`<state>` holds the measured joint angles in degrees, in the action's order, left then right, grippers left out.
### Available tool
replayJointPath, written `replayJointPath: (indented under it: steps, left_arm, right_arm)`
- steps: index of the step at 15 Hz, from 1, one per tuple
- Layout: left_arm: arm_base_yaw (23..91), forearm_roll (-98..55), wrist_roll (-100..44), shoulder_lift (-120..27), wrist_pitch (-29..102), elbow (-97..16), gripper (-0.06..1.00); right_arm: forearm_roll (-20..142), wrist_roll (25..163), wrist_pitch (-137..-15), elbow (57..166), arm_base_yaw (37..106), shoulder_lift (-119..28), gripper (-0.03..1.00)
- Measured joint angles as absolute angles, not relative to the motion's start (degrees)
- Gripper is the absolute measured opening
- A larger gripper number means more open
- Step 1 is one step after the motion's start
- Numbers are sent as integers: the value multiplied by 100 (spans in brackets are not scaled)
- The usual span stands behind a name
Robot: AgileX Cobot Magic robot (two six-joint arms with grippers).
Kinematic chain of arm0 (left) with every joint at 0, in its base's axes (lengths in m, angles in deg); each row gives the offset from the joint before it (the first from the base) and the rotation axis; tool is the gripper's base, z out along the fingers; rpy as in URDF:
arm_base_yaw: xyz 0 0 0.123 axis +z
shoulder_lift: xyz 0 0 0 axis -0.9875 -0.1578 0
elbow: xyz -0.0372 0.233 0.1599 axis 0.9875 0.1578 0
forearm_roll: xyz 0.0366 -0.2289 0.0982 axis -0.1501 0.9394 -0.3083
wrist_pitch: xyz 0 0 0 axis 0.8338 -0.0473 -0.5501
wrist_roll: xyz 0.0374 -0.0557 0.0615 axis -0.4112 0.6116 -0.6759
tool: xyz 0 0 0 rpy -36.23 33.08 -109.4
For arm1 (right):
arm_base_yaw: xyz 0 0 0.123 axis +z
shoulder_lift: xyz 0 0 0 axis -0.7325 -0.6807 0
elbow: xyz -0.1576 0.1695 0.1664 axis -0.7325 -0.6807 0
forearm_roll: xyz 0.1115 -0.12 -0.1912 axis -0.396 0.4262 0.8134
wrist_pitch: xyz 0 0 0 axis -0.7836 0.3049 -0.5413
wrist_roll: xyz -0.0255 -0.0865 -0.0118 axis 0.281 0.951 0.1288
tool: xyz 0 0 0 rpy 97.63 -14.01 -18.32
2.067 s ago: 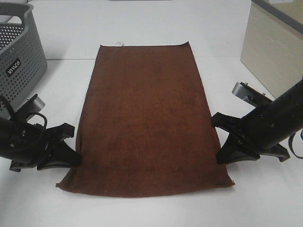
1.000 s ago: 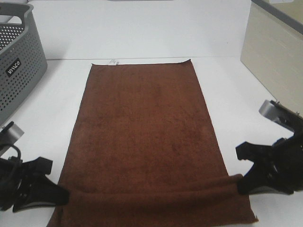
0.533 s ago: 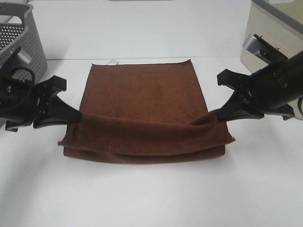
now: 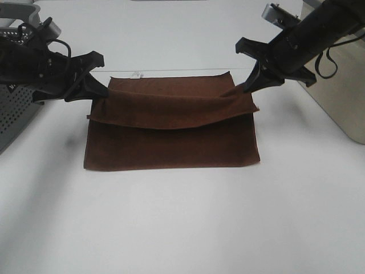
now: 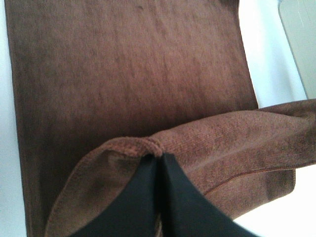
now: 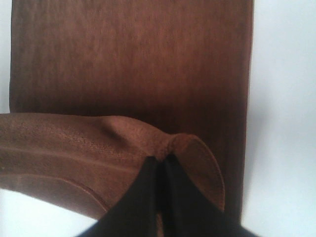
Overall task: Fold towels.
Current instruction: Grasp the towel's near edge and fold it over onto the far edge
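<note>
The towel (image 4: 171, 142) lies across the middle of the bench (image 4: 182, 222), and it is now almost doubled over. Half a second ago its near edge had been lifted only to about mid-length. Since then that edge has been carried on toward the far hem, the one with the small white tag (image 4: 137, 74), and it hangs just short of it. The carried edge sags in the middle between its two held corners, and a strip of the lower layer still shows beyond it.

The left fingers (image 4: 91, 90) are clenched on the left corner of that edge and the right fingers (image 4: 258, 80) on the right corner. Each wrist view shows cloth pinched between closed tips. I judge the first fold all but made: the corners still have to be lowered square onto the far hem and let go.

A grey perforated basket (image 4: 8, 114) stands at the bench's left edge, mostly out of frame, its inside hidden. A beige box (image 4: 342, 80) at the right shows only its side, so its contents cannot be told
</note>
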<state>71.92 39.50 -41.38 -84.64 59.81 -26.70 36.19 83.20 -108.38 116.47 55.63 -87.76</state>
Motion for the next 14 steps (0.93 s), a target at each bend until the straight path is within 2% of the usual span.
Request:
replayJointPath:
  steps: [8, 14]
  left_arm:
    - [7192, 3927, -4138, -9788, 5288, -4756, 1]
    - [7192, 3922, -4138, -10859, 4892, -5879, 2]
  right_arm:
    - [4088, 8102, -10775, 14122, 5563, -10231, 0]
    - [4277, 8102, -10168, 14655, 5563, -11102, 0]
